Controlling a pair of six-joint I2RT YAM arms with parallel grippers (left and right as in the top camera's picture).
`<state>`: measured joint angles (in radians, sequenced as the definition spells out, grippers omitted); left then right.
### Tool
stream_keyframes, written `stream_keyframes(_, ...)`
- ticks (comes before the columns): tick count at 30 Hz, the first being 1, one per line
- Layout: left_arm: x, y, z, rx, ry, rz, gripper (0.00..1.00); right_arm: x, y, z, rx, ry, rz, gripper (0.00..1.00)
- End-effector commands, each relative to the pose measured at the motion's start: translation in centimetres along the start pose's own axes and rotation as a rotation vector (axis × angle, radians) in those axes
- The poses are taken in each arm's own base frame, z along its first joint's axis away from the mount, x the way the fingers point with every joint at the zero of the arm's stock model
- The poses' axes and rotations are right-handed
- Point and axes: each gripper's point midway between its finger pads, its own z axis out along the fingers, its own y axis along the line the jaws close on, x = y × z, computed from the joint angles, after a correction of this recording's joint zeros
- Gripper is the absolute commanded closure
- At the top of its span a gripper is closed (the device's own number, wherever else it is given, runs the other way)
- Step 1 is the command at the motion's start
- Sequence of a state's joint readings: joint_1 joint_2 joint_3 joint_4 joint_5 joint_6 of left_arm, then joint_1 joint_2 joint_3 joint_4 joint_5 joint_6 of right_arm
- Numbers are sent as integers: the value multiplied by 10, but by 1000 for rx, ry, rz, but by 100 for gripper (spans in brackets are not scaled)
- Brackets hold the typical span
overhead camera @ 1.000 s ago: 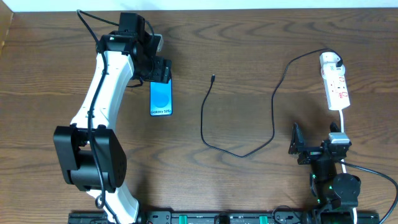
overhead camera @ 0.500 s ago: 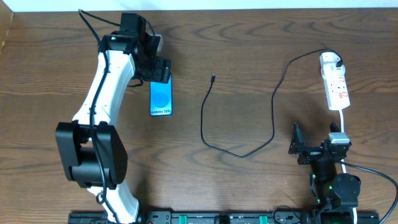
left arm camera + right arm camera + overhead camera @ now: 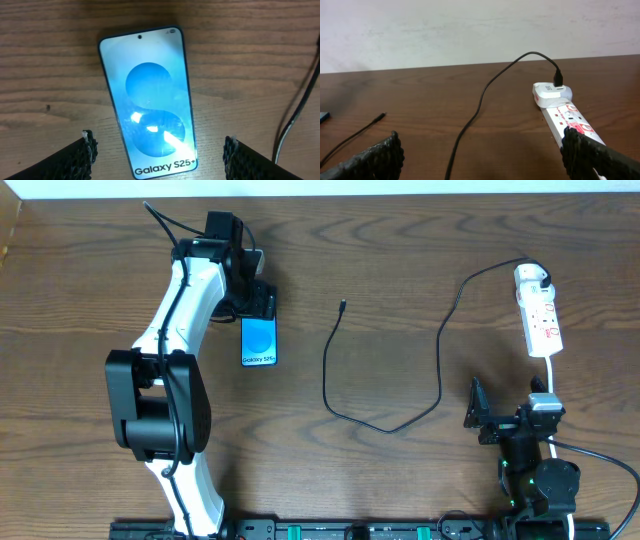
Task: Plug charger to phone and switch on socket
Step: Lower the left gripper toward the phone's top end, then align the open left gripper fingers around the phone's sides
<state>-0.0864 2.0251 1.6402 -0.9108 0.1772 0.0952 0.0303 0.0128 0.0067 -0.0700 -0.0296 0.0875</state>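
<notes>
The phone (image 3: pixel 259 340) lies flat at the left, screen lit, with "Galaxy S25+" at its near end. My left gripper (image 3: pixel 257 301) is open over the phone's far end. In the left wrist view the phone (image 3: pixel 147 100) lies between the spread fingers (image 3: pixel 160 156), untouched. The charger cable (image 3: pixel 330 370) runs from its free tip (image 3: pixel 343 305) in a loop to the white plug (image 3: pixel 532 277) on the socket strip (image 3: pixel 543 322). My right gripper (image 3: pixel 505 402) is open and empty just near of the strip. In its wrist view (image 3: pixel 482 155) I see the cable (image 3: pixel 480 100) and the strip (image 3: pixel 570 119).
A thicker white cord (image 3: pixel 551 375) leaves the strip's near end and passes under my right arm. A black rail (image 3: pixel 330 530) runs along the table's front edge. The cable tip (image 3: pixel 381 116) lies alone on bare wood mid-table.
My left arm's lower links have swung to the right, and the gripper has shifted slightly over the phone's far end. The phone, cable and right arm have not moved.
</notes>
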Motion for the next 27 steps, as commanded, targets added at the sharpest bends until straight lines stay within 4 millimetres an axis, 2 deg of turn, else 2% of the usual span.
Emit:
stream_keyframes(1, -3, 8, 0, -52, -5, -42, 18, 1, 2, 0, -7, 1, 8, 1)
stream_keyframes(9, -1, 9, 6, -57, 2, -45, 18, 1, 2, 0, -7, 1, 8, 1)
stream_keyframes(19, 6, 10, 28, -57, 55, -63, 18, 1, 2, 0, -7, 1, 9, 1)
stream_keyframes(27, 4, 10, 29, -57, 49, -62, 18, 1, 2, 0, -7, 1, 8, 1)
